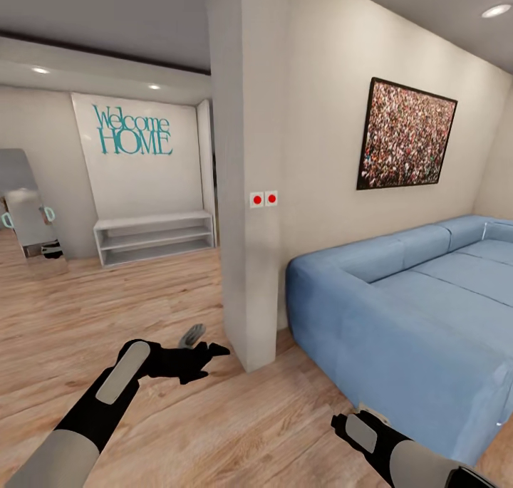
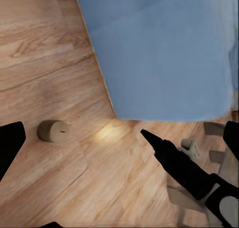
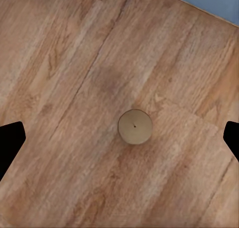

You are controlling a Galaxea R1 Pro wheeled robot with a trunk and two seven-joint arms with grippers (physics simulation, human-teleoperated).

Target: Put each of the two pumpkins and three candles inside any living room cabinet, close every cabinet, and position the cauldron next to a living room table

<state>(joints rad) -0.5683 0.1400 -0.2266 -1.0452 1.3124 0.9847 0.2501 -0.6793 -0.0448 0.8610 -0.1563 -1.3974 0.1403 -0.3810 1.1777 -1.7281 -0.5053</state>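
The robot faces a white wall corner (image 1: 246, 189) with a blue sofa (image 1: 420, 296) along the wall to its right and a pale grey shelf rack (image 1: 153, 237) farther off under a teal "Welcome HOME" sign (image 1: 134, 130).

The left gripper (image 1: 203, 352) hangs low over the wooden floor (image 1: 178, 417), close to the corner's foot. Its fingers (image 1: 214, 348) are spread apart and hold nothing. In the left wrist view, one dark finger shows at each edge, far apart, and a tan candle (image 2: 53, 130) stands upright on the floor between them, touching neither, near the sofa's corner (image 2: 164, 58). The right arm's black tip (image 2: 174, 160) also crosses that view.

The right gripper (image 3: 119, 138) points straight down at the floor. Its fingers (image 3: 10, 140) show only as dark tips at opposite edges of the right wrist view, wide open and empty. The same candle (image 3: 134, 126) stands upright on the planks midway between them, wick up, untouched. In the head view the right wrist (image 1: 363, 431) sits just beside the sofa's front.
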